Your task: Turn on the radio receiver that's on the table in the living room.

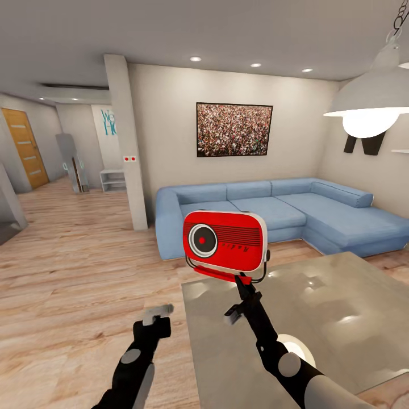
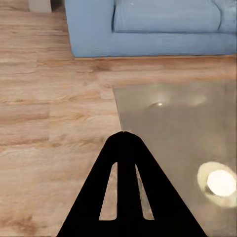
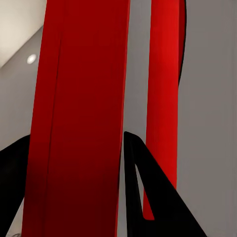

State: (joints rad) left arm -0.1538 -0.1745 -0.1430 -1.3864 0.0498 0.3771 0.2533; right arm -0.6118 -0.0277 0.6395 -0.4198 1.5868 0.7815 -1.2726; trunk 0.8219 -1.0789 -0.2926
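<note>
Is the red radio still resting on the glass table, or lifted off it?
Lifted: the right gripper holds the red white-trimmed radio by its handle, upright above the glossy grey table.

Glossy glass tbl (image 1: 352, 318), wood-plank floor (image 1: 85, 284)

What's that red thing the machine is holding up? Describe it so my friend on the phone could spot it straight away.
Start at the long blue sofa under the framed picture, then look in front of it, above the near corner of the glossy grey table. There the right gripper holds up a small red radio by its handle. Its red body, white trim and round dial set it apart.
</note>
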